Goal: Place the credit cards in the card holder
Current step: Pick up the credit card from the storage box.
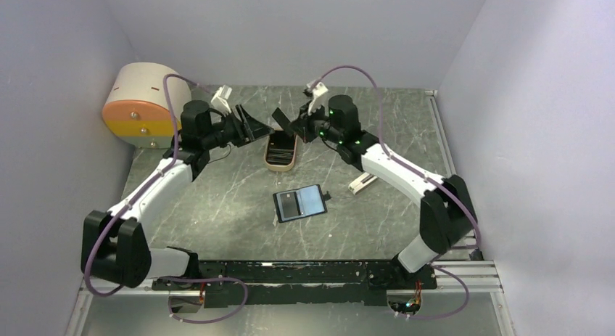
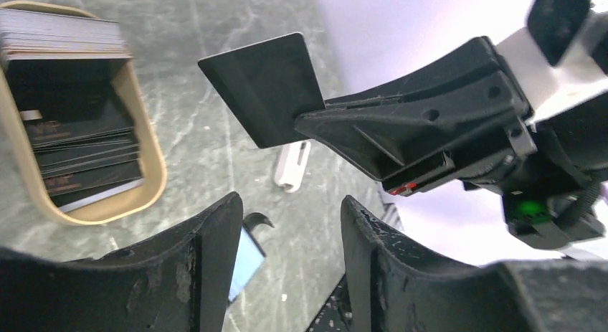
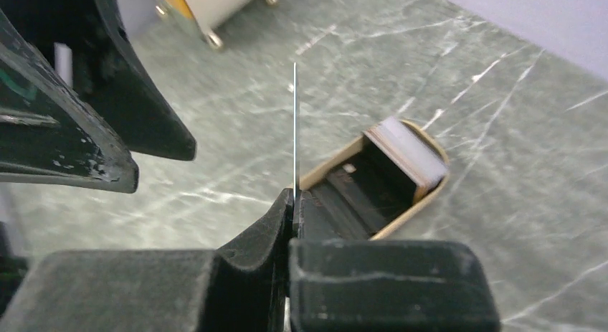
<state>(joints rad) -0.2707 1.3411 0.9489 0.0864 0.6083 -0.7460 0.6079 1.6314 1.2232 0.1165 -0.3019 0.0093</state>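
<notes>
A single dark credit card [image 2: 265, 88] hangs above the table with my right gripper [image 3: 294, 199] shut on its edge; in the right wrist view it shows edge-on as a thin line [image 3: 295, 124]. My left gripper [image 2: 290, 203] stands open just left of that card, not touching it, with nothing between its fingers [image 3: 107, 124]. Below them, more credit cards [image 2: 79, 153] lie stacked in the beige oblong tray [image 1: 281, 162]. The card holder [image 1: 299, 202] lies open on the table in front of the tray, its blue-grey inside up.
A big beige-and-orange round box [image 1: 141, 107] stands at the back left. A small white object [image 1: 360, 183] lies right of the card holder. Lilac walls close in the table on three sides.
</notes>
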